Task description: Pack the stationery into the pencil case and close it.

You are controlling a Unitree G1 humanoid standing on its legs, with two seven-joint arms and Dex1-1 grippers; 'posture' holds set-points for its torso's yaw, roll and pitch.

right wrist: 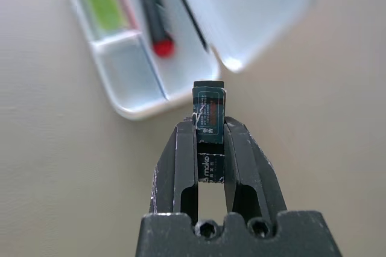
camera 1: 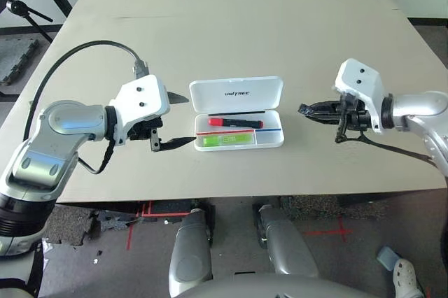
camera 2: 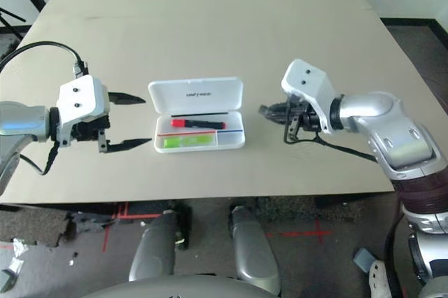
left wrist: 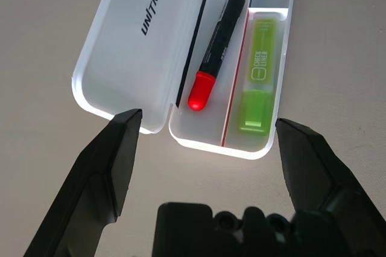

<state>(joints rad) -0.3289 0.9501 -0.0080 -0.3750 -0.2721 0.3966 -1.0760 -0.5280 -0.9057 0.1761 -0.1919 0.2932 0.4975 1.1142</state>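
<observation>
The white pencil case point(camera 1: 236, 93) lies open at the table's middle, its UNITREE lid folded back. Inside rest the red-capped marker point(camera 1: 235, 123) and the lime-green highlighter point(camera 1: 225, 140), both also plain in the left wrist view, marker point(left wrist: 216, 52) beside highlighter point(left wrist: 259, 73). My left gripper point(camera 1: 180, 120) stands open just left of the case, one finger by the lid, one by the tray. My right gripper point(camera 1: 305, 110) hovers right of the case, shut on the small dark stubby item point(right wrist: 208, 118), whose end sticks out past the fingertips.
The tan table point(camera 1: 231, 25) stretches far behind the case. Its front edge runs close below both grippers. A black cable point(camera 1: 84, 53) loops over my left forearm.
</observation>
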